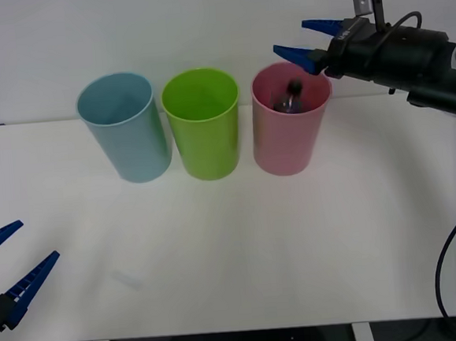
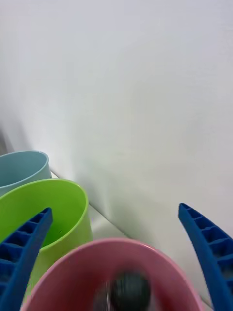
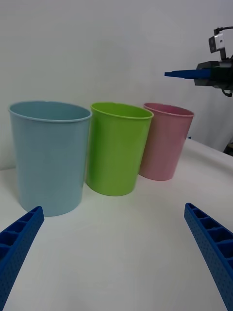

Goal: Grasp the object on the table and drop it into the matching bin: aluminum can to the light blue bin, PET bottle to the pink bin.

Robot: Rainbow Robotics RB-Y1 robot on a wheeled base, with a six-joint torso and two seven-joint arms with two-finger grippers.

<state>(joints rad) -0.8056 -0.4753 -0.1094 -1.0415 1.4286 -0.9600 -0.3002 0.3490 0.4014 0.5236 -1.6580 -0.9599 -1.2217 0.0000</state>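
The PET bottle [image 1: 291, 96], dark with a black cap, sits tilted and blurred inside the mouth of the pink bin [image 1: 285, 146]. In the right wrist view its cap [image 2: 127, 291] shows just inside the pink bin's rim [image 2: 73, 272]. My right gripper [image 1: 290, 39] hovers open directly above that bin, holding nothing; its blue fingers [image 2: 24, 252] frame the opening. The light blue bin [image 1: 127, 139] stands at the left of the row. My left gripper [image 1: 37, 239] hovers open near the front left of the white table [image 1: 219, 258].
A lime green bin [image 1: 206, 137] stands between the light blue and pink bins, nearly touching both. From the left wrist, the three bins line up as light blue [image 3: 48, 160], green [image 3: 116, 150] and pink [image 3: 165, 141]. A white wall rises behind them.
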